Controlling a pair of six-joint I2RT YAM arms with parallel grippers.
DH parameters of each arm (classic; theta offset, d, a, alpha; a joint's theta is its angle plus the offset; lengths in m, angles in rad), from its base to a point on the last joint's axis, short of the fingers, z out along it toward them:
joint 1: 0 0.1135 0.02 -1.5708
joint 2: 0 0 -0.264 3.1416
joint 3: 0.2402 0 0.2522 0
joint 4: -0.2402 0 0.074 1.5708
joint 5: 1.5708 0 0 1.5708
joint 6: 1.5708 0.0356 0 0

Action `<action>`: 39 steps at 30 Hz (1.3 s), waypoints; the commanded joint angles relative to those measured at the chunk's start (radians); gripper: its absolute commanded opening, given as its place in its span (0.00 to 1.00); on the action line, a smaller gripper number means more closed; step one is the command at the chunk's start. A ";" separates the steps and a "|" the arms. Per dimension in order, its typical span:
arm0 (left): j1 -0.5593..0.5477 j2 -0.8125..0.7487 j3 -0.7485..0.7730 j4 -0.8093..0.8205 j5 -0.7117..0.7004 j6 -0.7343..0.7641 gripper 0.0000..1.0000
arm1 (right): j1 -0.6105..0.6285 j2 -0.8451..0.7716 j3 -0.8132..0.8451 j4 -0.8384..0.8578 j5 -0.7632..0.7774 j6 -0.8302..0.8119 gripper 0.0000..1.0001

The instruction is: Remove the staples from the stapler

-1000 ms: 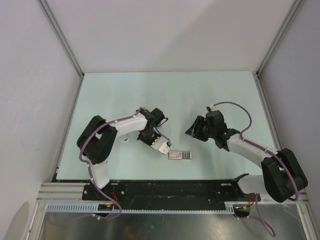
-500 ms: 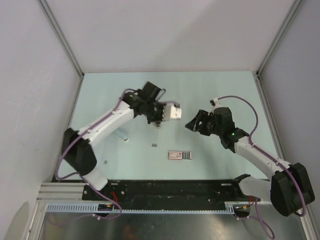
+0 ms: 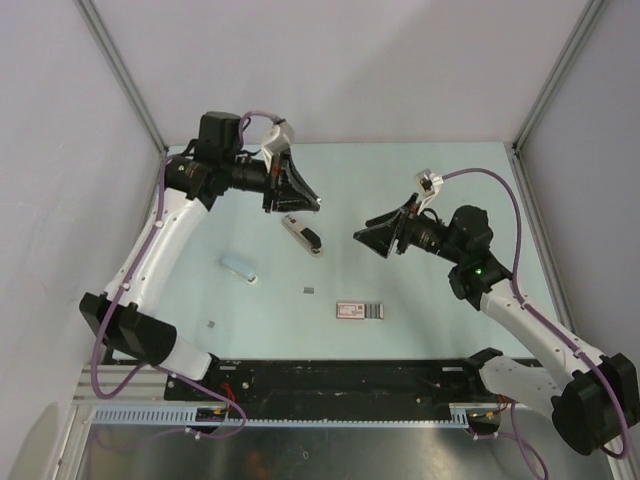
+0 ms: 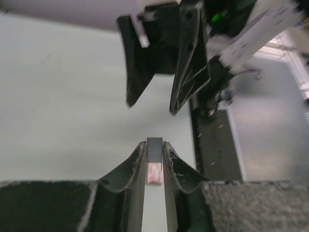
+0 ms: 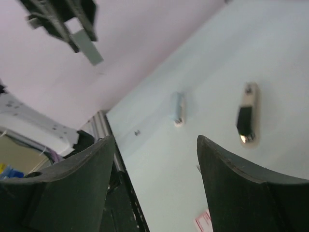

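1. Left gripper [image 4: 154, 144]: raised off the table [image 3: 420, 180] at left-centre, toward the rear, fingers pointing right. The jaws are nearly together and pinch a short grey strip [image 5: 90, 47] that pokes out past the tips. I take it for staples.
2. On the table, left of that gripper and nearer the bases, lie a pale blue piece [image 3: 238, 267] and one tiny grey bit [image 3: 211, 324]. A second bit [image 3: 309, 290] lies further right. They are probably loose staples, but too small to be sure.
3. Stapler [image 3: 302, 235]: flat on the table, free of both grippers. It sits just below the left gripper in the overhead view, between the two arms. Its long axis runs diagonally, far-left to near-right. The far-left half is silvery, the near-right half black. It looks closed, and whether staples remain inside cannot be seen.
4. Pink-and-white box [image 3: 359, 310]: toward the near edge, right of the stapler and apart from it.
5. Right gripper [image 5: 154, 139]: raised, jaws wide apart with nothing between them, tips facing left toward the stapler.
6. Judgement: the left gripper is nearer overhead but occupied. The right is free, with the stapler to its left. The slanted axis likely calls for a wrist turn to close across the narrow width.
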 commanded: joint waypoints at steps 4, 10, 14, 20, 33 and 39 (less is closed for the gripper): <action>-0.021 0.078 0.230 0.029 0.343 -0.298 0.24 | 0.087 0.027 0.148 0.294 -0.111 0.012 0.74; -0.039 0.105 0.282 0.034 0.368 -0.322 0.24 | 0.149 0.085 0.230 0.356 -0.075 0.013 0.74; -0.043 0.095 0.256 0.036 0.362 -0.306 0.24 | 0.160 0.127 0.257 0.400 -0.055 0.042 0.73; -0.043 0.078 0.220 0.035 0.349 -0.280 0.24 | 0.175 0.181 0.276 0.439 -0.037 0.070 0.69; -0.042 0.058 0.172 0.038 0.316 -0.234 0.24 | 0.194 0.226 0.292 0.447 -0.002 0.100 0.58; -0.041 0.046 0.152 0.038 0.305 -0.222 0.24 | 0.206 0.234 0.295 0.439 0.008 0.106 0.46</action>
